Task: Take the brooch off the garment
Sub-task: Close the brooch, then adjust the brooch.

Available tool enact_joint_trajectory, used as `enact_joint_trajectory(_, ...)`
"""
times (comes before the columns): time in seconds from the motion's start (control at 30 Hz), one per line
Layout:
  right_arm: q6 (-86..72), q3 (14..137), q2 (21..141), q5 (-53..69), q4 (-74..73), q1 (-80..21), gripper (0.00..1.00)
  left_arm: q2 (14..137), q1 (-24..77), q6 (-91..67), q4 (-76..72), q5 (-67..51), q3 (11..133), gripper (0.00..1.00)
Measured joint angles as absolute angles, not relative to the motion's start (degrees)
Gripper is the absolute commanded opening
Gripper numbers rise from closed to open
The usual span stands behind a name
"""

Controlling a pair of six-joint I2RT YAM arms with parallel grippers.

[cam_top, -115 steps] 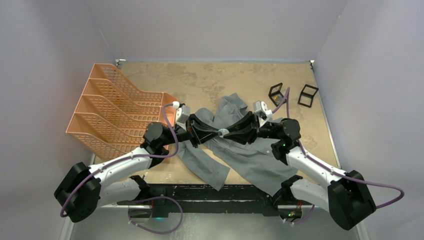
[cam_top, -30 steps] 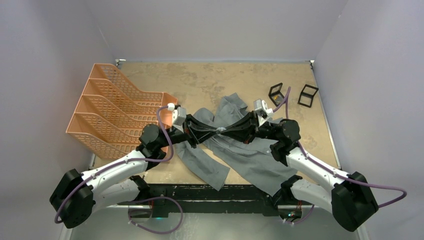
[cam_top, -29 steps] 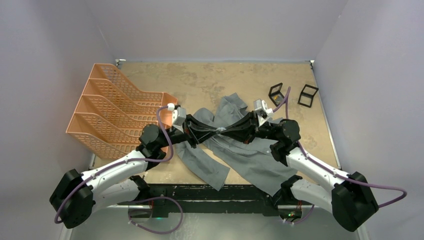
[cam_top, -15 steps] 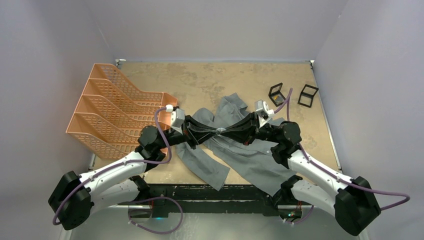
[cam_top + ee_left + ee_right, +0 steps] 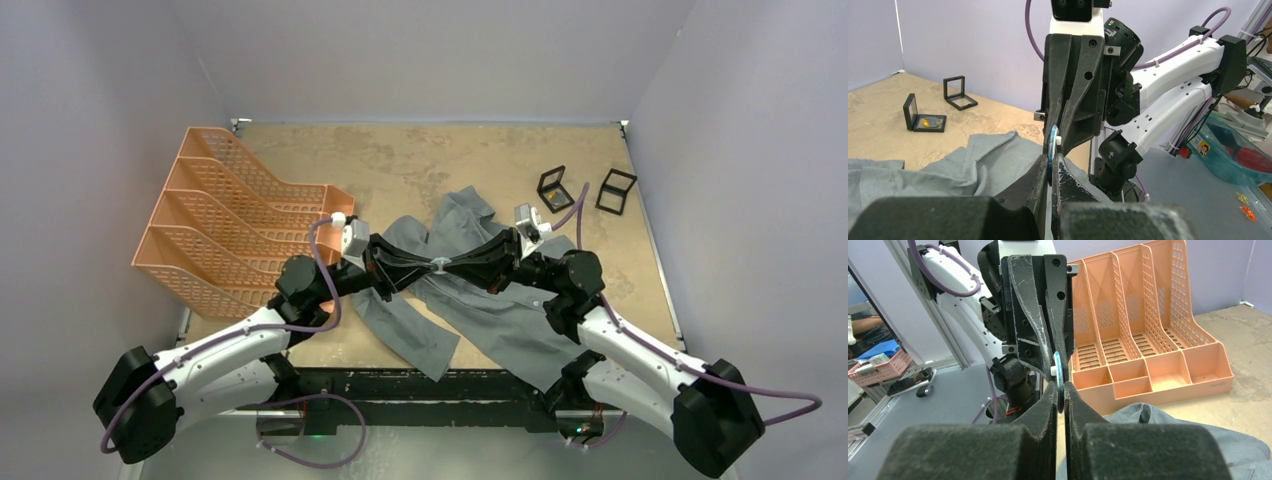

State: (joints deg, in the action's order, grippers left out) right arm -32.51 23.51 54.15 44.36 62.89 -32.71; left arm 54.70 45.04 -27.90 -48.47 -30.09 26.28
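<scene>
Over counter (image 5: 420, 165) middle, nearer the front edge, brooch (image 5: 1052, 144) is held above the garment (image 5: 480, 305), pinched edge-on btwn both hands. Left hand (image 5: 1050, 162) is clenched on it, right hand (image 5: 1061, 390) clenched on it from opposite side. Can't tell if any cloth is caught. Risk: thin disc, tiny grip. Uneven pull, or one hand letting go early, & it slips, drops into garment folds.

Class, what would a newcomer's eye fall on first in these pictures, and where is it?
The left gripper and right gripper meet tip to tip over the grey shirt at mid-table, both pinched shut on a small round brooch. Next, the orange file rack stands at the far left and two small black cases lie far right.
</scene>
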Motion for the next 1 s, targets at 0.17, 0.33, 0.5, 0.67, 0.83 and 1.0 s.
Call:
enact_joint_trajectory(0.17, -32.7, 22.6, 53.2, 42.5, 63.0, -32.8, 0.03, 53.5, 45.2, -27.9, -47.9, -29.1, 25.5, 0.00)
enact_joint_trajectory(0.33, -32.6, 22.3, 52.4, 41.1, 62.8, -32.6, 0.34, 52.7, 45.1, -26.9, -46.7, -27.8, 25.5, 0.00)
enact_joint_trajectory(0.5, -32.7, 22.3, 52.1, 37.6, 61.1, -30.7, 0.61, 51.6, 44.8, -21.8, -43.5, -24.5, 25.8, 0.00)
enact_joint_trajectory(0.67, -33.5, 23.5, 50.9, 33.9, 53.3, -30.7, 0.79, 52.7, 45.7, -14.7, -37.9, -18.9, 26.4, 0.00)
enact_joint_trajectory(0.83, -36.7, 26.6, 49.0, 28.8, 43.8, -30.7, 0.98, 54.1, 48.5, -6.7, -34.1, -11.9, 26.9, 0.00)
enact_joint_trajectory(1.0, -43.3, 28.0, 46.5, 23.6, 36.0, -30.7, 0.98, 55.1, 50.6, 1.2, -33.4, -6.9, 26.9, 0.00)
